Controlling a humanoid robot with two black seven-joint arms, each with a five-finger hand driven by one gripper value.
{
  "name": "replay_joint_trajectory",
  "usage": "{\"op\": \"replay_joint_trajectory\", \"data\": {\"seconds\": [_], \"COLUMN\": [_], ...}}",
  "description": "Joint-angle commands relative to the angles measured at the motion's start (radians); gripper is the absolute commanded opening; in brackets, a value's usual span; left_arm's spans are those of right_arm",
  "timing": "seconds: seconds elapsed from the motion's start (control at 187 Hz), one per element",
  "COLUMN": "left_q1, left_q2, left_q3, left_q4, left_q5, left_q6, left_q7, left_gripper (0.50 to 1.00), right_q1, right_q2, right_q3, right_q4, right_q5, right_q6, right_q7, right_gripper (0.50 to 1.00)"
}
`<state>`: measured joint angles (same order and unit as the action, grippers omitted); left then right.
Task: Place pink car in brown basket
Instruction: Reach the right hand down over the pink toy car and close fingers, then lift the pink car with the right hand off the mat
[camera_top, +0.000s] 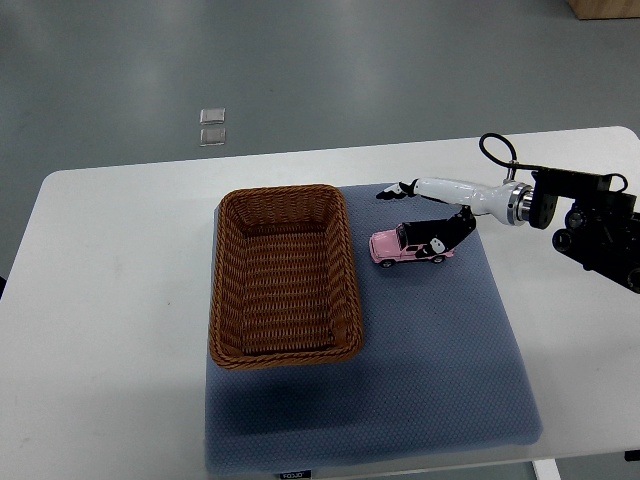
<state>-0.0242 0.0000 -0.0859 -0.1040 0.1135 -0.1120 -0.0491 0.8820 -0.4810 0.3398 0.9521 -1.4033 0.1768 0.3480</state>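
Observation:
A pink toy car (398, 248) sits on the blue-grey mat (430, 360), just right of the brown wicker basket (284, 275). The basket holds nothing. My right hand (414, 220) comes in from the right edge and hovers over the car. Its dark fingers (443, 232) reach down onto the car's rear and roof. A white finger (405, 188) points left, well above the car, so the hand is spread rather than closed around it. The left arm is out of view.
The mat lies on a white table (110, 300). The basket stands on the mat's left part. Two small clear squares (212, 126) lie on the grey floor beyond the table's far edge.

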Motion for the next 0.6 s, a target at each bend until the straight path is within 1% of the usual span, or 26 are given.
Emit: {"op": "replay_joint_trajectory", "data": {"seconds": [0.0, 0.128, 0.219, 0.347, 0.406, 0.454, 0.497, 0.534, 0.555, 0.561, 0.587, 0.593], "left_q1": [0.0, 0.0, 0.0, 0.0, 0.0, 0.0, -0.002, -0.002, -0.002, -0.002, -0.003, -0.003], "left_q2": [0.0, 0.0, 0.0, 0.0, 0.0, 0.0, 0.0, 0.0, 0.0, 0.0, 0.0, 0.0], "left_q3": [0.0, 0.0, 0.0, 0.0, 0.0, 0.0, 0.0, 0.0, 0.0, 0.0, 0.0, 0.0], "left_q4": [0.0, 0.0, 0.0, 0.0, 0.0, 0.0, 0.0, 0.0, 0.0, 0.0, 0.0, 0.0], "left_q5": [0.0, 0.0, 0.0, 0.0, 0.0, 0.0, 0.0, 0.0, 0.0, 0.0, 0.0, 0.0], "left_q6": [0.0, 0.0, 0.0, 0.0, 0.0, 0.0, 0.0, 0.0, 0.0, 0.0, 0.0, 0.0], "left_q7": [0.0, 0.0, 0.0, 0.0, 0.0, 0.0, 0.0, 0.0, 0.0, 0.0, 0.0, 0.0], "left_gripper": [1.0, 1.0, 1.0, 1.0, 1.0, 1.0, 1.0, 1.0, 1.0, 1.0, 1.0, 1.0], "right_q1": [0.006, 0.008, 0.017, 0.023, 0.025, 0.029, 0.032, 0.032, 0.034, 0.034, 0.035, 0.035], "right_q2": [0.004, 0.005, 0.005, 0.005, 0.007, 0.007, 0.007, 0.007, 0.007, 0.007, 0.007, 0.007], "right_q3": [-0.005, -0.028, -0.061, -0.1, -0.104, -0.104, -0.105, -0.108, -0.11, -0.111, -0.111, -0.113], "right_q4": [-0.006, -0.009, -0.01, -0.024, -0.029, -0.029, -0.029, -0.03, -0.03, -0.032, -0.033, -0.033], "right_q5": [-0.02, -0.051, -0.057, -0.069, -0.077, -0.08, -0.083, -0.083, -0.083, -0.083, -0.083, -0.083], "right_q6": [0.0, -0.017, -0.025, -0.042, -0.048, -0.048, -0.048, -0.048, -0.048, -0.048, -0.048, -0.048], "right_q7": [-0.006, -0.011, -0.035, -0.043, -0.044, -0.044, -0.044, -0.047, -0.05, -0.055, -0.06, -0.063], "right_gripper": [0.911, 0.907, 0.901, 0.868, 0.832, 0.815, 0.785, 0.748, 0.742, 0.729, 0.709, 0.697]}}
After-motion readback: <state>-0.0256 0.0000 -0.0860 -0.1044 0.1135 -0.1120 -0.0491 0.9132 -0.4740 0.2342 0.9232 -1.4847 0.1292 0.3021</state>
